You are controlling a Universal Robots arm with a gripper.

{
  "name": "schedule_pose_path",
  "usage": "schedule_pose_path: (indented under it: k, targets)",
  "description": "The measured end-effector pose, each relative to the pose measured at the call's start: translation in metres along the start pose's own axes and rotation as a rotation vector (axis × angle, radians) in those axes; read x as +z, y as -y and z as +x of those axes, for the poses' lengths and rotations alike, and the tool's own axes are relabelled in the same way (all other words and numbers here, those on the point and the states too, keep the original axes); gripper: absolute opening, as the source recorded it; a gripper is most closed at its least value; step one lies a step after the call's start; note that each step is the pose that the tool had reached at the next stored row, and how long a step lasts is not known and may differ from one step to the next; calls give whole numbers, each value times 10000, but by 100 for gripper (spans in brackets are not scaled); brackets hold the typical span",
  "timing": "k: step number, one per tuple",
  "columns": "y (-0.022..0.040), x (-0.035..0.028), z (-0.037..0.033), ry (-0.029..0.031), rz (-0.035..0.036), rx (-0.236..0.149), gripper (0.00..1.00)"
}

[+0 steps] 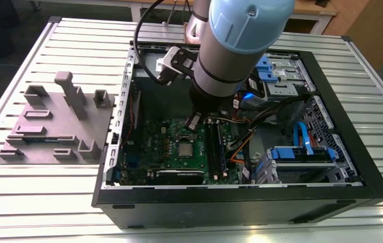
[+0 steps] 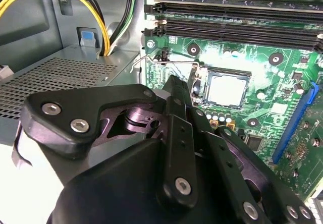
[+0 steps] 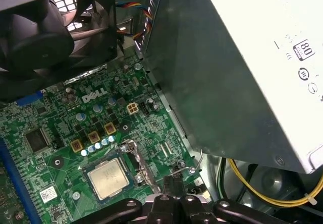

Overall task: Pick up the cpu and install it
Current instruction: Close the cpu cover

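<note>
"Exterior view first: where is the arm (image 1: 239,40) reaching?"

"It is reaching down into the open computer case (image 1: 245,205), which is lying on its side on the slatted worktop (image 1: 43,202). The pincer (image 1: 193,121) is hanging over the green board (image 1: 154,147), close to the chip socket."

"And where is the cpu (image 1: 187,150) sitting?"

"It is lying flat in the socket near the middle of the board, shiny face up, apart from the pincer. In both wrist views the cpu (image 2: 228,90) (image 3: 107,177) is showing as a pale square inside a dark frame."

"What is the pincer doing?"

"In both wrist views the pincer (image 2: 172,82) (image 3: 171,186) is looking pressed together and pinching nothing. It is hovering just beside the socket, on the side where a thin wire lever (image 2: 176,61) is lying."

"What is surrounding all that?"

"A grey block with upright pegs (image 1: 56,126) is standing on the worktop, on the exterior view's left of the case. In the first wrist view a black fan (image 3: 40,37) and a big grey metal box (image 3: 227,72) are flanking the board, with yellow cables (image 3: 252,186) running beside the box. In the second wrist view long memory slots (image 2: 227,12) are running along the board beyond the socket."
</note>
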State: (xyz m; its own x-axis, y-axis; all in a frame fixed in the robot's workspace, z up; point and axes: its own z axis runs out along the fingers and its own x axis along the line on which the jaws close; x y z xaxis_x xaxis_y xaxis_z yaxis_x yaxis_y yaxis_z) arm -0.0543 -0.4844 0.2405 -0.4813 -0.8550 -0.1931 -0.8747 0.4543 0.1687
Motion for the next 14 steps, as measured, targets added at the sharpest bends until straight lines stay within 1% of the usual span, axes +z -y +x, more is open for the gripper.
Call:
schedule_pose_path:
  k: [14]
  targets:
    - [24,-13,45,-2,1,0,10]
